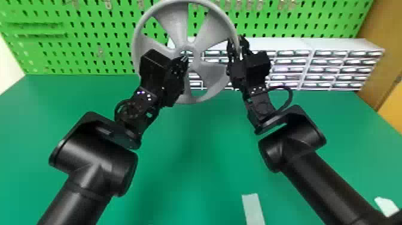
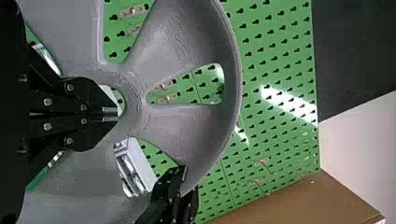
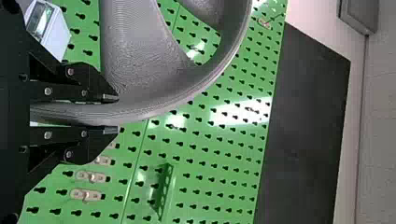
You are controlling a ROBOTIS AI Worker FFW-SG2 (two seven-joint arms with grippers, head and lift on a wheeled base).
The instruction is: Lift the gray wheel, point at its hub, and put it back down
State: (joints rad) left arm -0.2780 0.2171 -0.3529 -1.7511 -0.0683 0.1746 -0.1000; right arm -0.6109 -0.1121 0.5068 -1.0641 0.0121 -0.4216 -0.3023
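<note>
Held up off the table, the gray wheel [image 1: 176, 24] stands upright with its face toward the head camera. My right gripper [image 1: 238, 46] is shut on its rim at the right side. In the right wrist view, that rim [image 3: 163, 105] passes between the two fingers of my right gripper [image 3: 110, 114]. My left gripper [image 1: 184, 57] is in front of the wheel at its hub [image 1: 191, 47], shut and empty. In the left wrist view, the tips of my left gripper [image 2: 110, 115] overlap the hub ring [image 2: 135, 95]; whether they touch it, I cannot tell.
Behind the wheel rise a green pegboard [image 1: 98, 36] and white drawer units [image 1: 308, 45], at the back of the green table [image 1: 191, 155]. A pale strip [image 1: 252, 208] lies near the front, a white piece [image 1: 386, 206] at the right.
</note>
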